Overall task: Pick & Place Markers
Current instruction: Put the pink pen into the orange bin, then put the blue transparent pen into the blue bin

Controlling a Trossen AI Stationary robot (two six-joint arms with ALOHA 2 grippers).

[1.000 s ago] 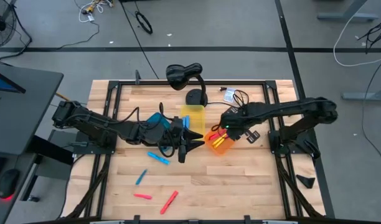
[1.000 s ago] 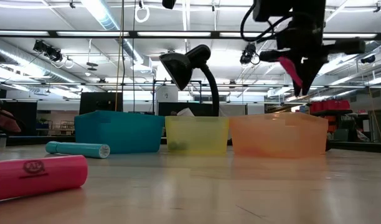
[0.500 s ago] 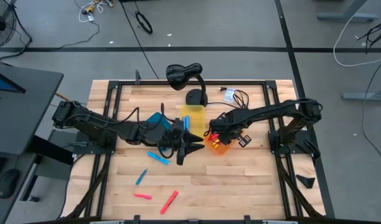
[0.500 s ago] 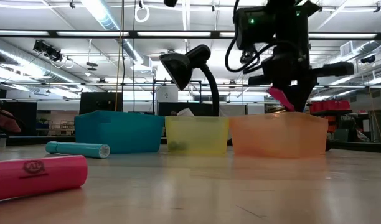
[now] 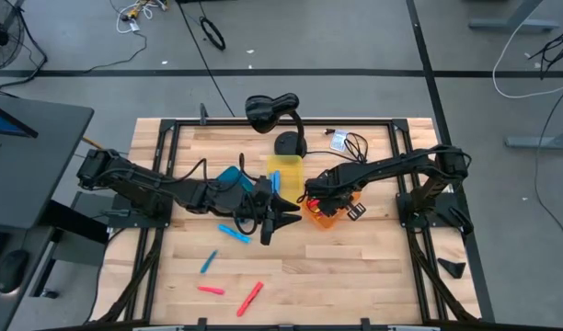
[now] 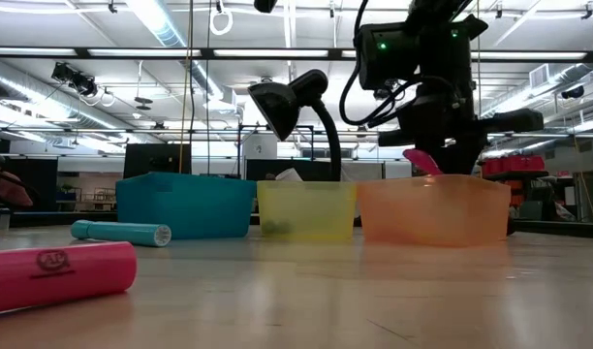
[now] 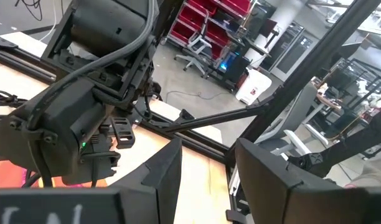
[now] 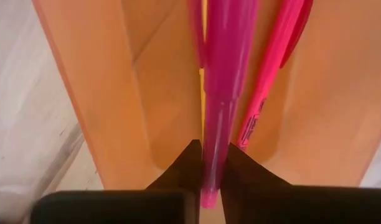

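Observation:
My right gripper points down over the orange bin and is shut on a pink marker. In the low view the marker slants across the bin's rim, its lower part hidden behind the wall. Another pink marker lies inside the bin. Two blue markers and two red ones lie flat on the wooden table. My left gripper hovers open, level, beside the orange bin, nothing between its fingers. My right gripper pinches the pink marker near its lower end between its two fingers. The fingers come from above, pointing down. The marker reaches up and away from them, tilted, out of the orange bin; whether its lower end touches the bin's floor I cannot tell.
A yellow bin and a blue bin stand in a row left of the orange one. A black desk lamp stands behind them. A black frame runs along the table's edges. Bare wood lies near the front right.
My right gripper has come down toward the orange bin and a little toward the table's left, carrying the pink marker. The marker, earlier well above the bin, now dips behind the bin's rim.

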